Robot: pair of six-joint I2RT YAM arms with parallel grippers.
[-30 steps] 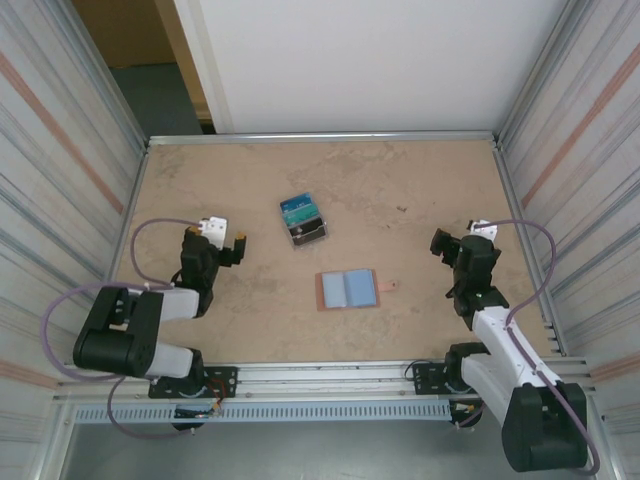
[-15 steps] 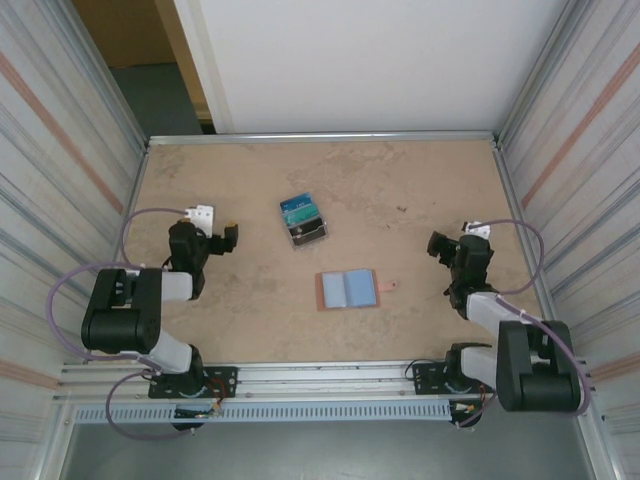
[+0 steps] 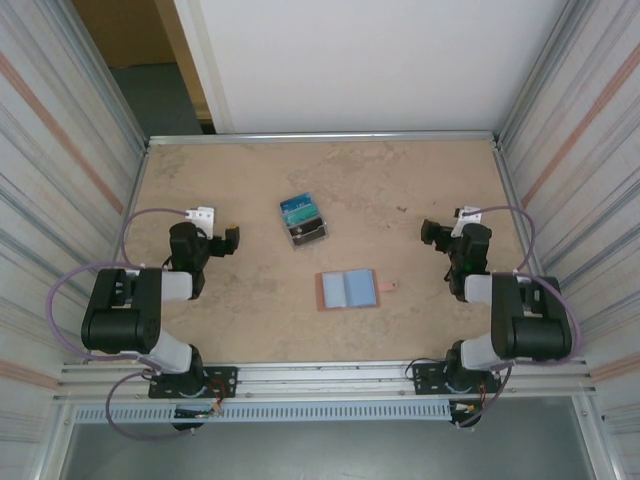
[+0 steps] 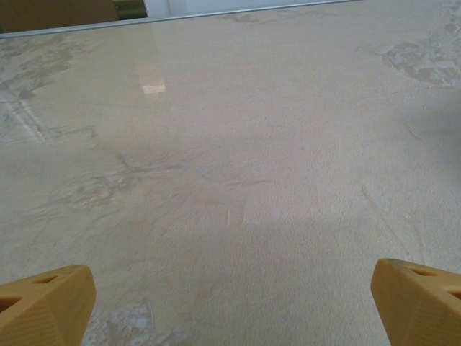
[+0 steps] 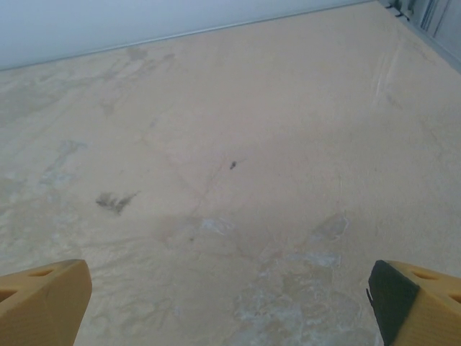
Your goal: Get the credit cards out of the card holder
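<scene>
Holder: you have the pink holder (image 3: 347,289) lying opened flat near the middle of the table (image 3: 420,180), blue-grey inside facing up. Its snap tab (image 3: 391,286) points toward the right arm's side.
Cards: you cannot tell from above whether cards sit in the holder. Its two inner panels look flat and plain.
Block: a dark block (image 3: 303,221) with a teal-blue top lies beyond the holder, a little to its left. It is apart from the holder and turned at a slant.
Left gripper: your left gripper (image 3: 228,241) sits low on the left side, well apart from the holder and level with the block. In its wrist view (image 4: 232,292) the jaws stand wide apart with nothing between them. The orange fingertips (image 4: 45,306) sit at the two bottom corners over bare table.
Right gripper: your right gripper (image 3: 431,234) sits low on the right side, near the holder's tab end but not touching it. In its wrist view (image 5: 230,292) it is spread just as wide and holds nothing. One fingertip (image 5: 43,303) shows orange and the other has a dark inner face.
Table: tan and marbled, with pale scuffs and a small dark speck (image 5: 235,165) ahead of the right gripper.
</scene>
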